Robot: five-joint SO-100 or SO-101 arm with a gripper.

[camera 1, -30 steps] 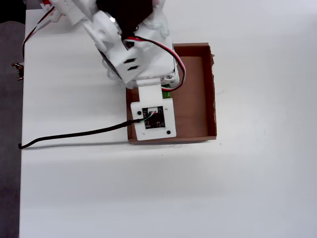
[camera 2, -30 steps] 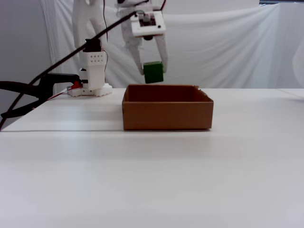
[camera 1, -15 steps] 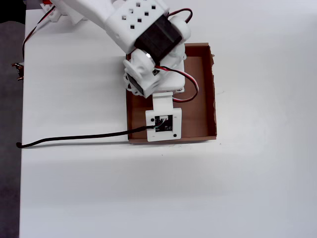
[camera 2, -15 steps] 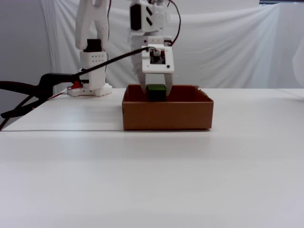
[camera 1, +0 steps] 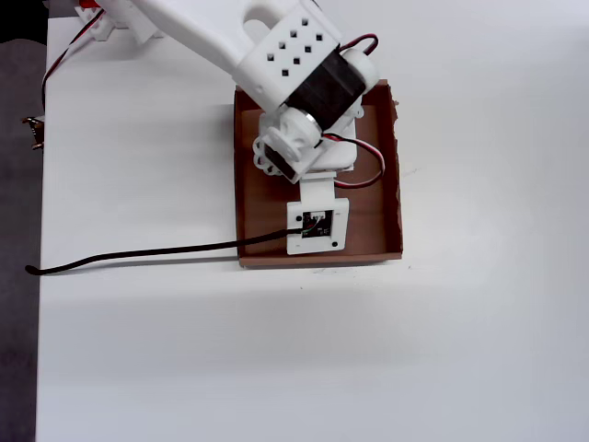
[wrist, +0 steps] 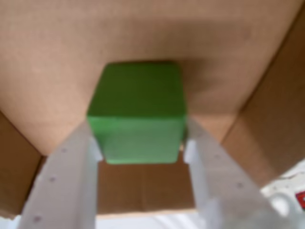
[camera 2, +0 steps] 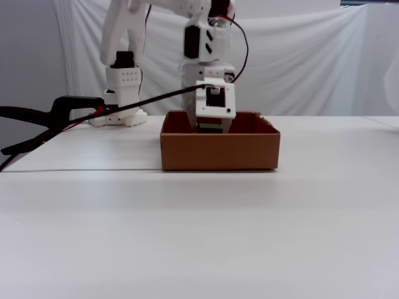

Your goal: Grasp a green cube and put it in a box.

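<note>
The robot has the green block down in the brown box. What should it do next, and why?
Probably open the tool and let go. In the wrist view the green cube sits between both fingers over the floor of the box, and the fixed view shows the tool dipped below the box's rim. Whether the cube already touches the floor can't be told.

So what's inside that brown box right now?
The gripper has reached into the box with the green cube between its fingers. From the side only a sliver of cube shows above the wall; from overhead the arm hides it completely.
</note>
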